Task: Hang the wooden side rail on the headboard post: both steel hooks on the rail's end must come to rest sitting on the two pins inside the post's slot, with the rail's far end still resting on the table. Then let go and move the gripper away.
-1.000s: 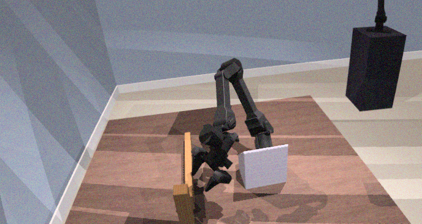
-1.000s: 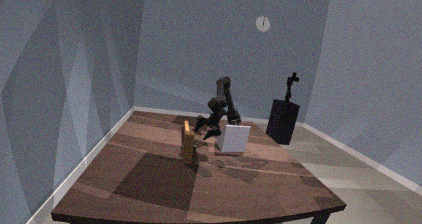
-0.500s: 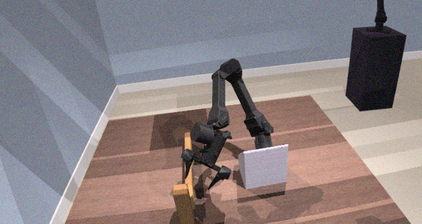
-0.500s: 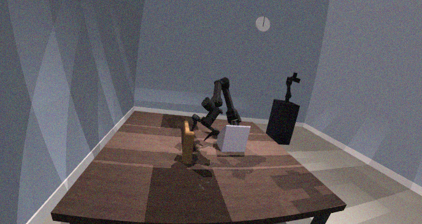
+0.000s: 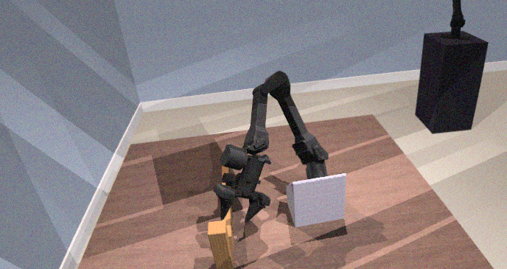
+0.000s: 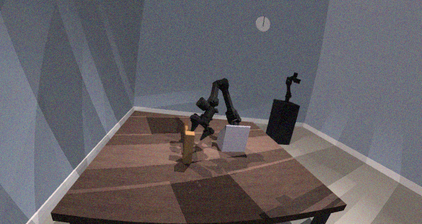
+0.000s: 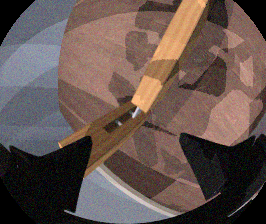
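The wooden headboard post (image 5: 220, 245) (image 6: 187, 148) (image 7: 104, 147) stands upright on the table, its dark slot showing in the wrist view. The wooden side rail (image 5: 225, 169) (image 7: 176, 42) runs back from the post, with its near end at the slot. A bright steel hook (image 7: 136, 113) shows between rail end and slot. Whether both hooks sit on the pins cannot be told. My gripper (image 5: 235, 220) (image 6: 197, 135) (image 7: 137, 140) is open and empty, above and beside the rail near the post. The arm hides much of the rail in the top view, and its far end's contact is unclear.
A white slanted block (image 5: 320, 200) (image 6: 236, 139) stands on the table to the right of the gripper, in front of the arm's base. A black pedestal (image 5: 451, 82) (image 6: 283, 121) with another arm (image 5: 457, 9) (image 6: 288, 87) stands beyond the table.
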